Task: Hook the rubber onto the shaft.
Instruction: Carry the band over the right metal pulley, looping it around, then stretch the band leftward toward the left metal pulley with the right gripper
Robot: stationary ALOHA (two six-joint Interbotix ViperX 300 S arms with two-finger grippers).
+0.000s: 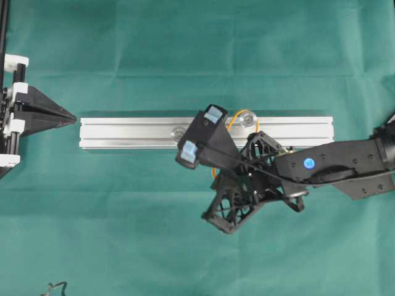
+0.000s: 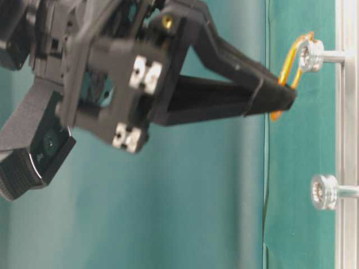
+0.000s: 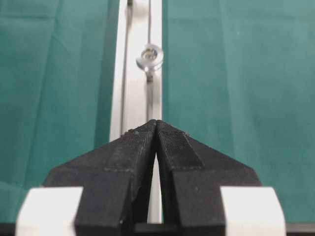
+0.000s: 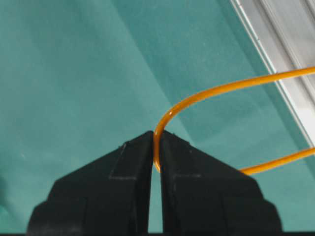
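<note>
Keeping the thin orange rubber loop (image 4: 206,93) taut matters while it's pinched in the right gripper (image 4: 156,147) (left gripper (image 3: 156,130) closed, empty) and draped over the silver knurled shaft (image 2: 312,55).

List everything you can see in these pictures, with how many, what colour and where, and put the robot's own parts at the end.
Rail: one, silver aluminium, lying across the middle of the cloth.
Shafts: two, silver with round heads, standing on the rail; one carries the band, the other is bare.
Rubber band: one, orange, looped at the first shaft's head, its other end pinched by the right gripper.
Cloth: one, green, covering the table.
Dark object: one, at the cloth's lower left edge; too small to identify.
Left gripper: one, black, jaws shut on nothing, at the rail's left end.
Right gripper: one, black, jaws shut on the band, beside the rail.
</note>
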